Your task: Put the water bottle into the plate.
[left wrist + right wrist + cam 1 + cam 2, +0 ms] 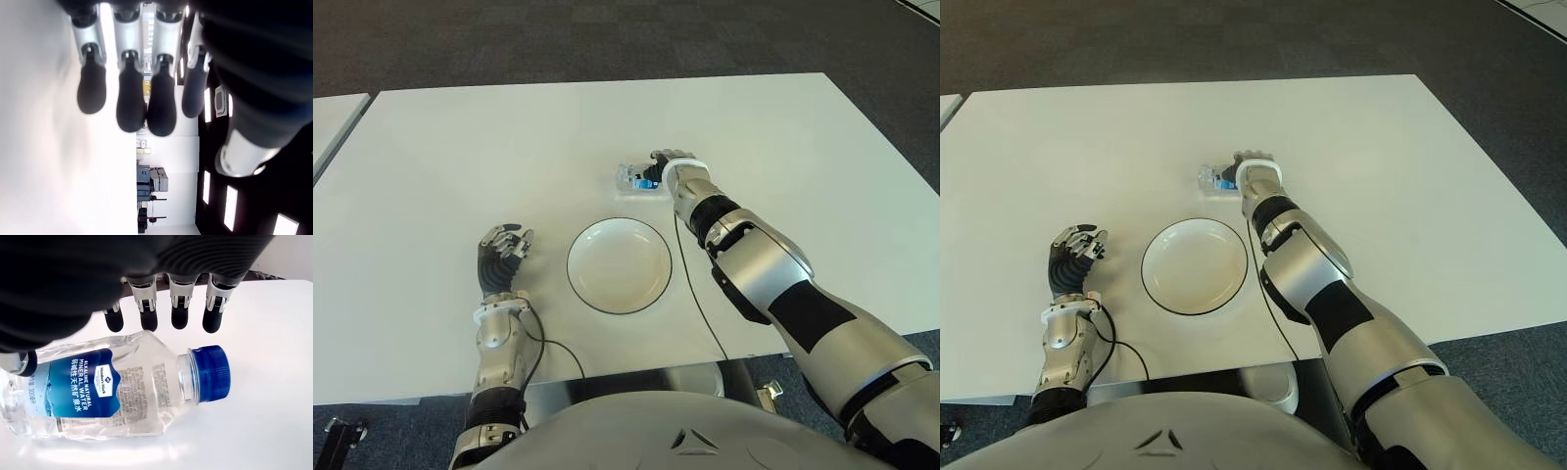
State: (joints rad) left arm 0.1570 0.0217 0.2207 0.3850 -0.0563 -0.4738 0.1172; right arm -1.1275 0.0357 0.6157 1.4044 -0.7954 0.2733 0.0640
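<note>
Two hands are out over the white table (783, 127), but only one is working. The right hand (674, 168) is stretched out past the far rim of the plate (619, 265), hovering right over the water bottle (634, 177). That bottle lies on its side on the tabletop, just beyond the plate and apart from it, blue cap (211, 373) pointing away from the label end. From the right wrist view the fingers (179, 313) hang straight and spread above the clear body — nothing is gripped yet, and they don't appear to touch the plastic.

So the step in hand looks like closing on the bottle. To do it well, I'd say the hand should drop until the palm sits over the labelled middle, fingers wrapping down the far side and the thumb the near side. A round bottle lying flat will likely roll if nudged from one side only, so both sides ought to close together.

Left of the plate, the left hand (501, 257) shows idle, fingers loosely curled and holding nothing — the plate itself sits bare.
</note>
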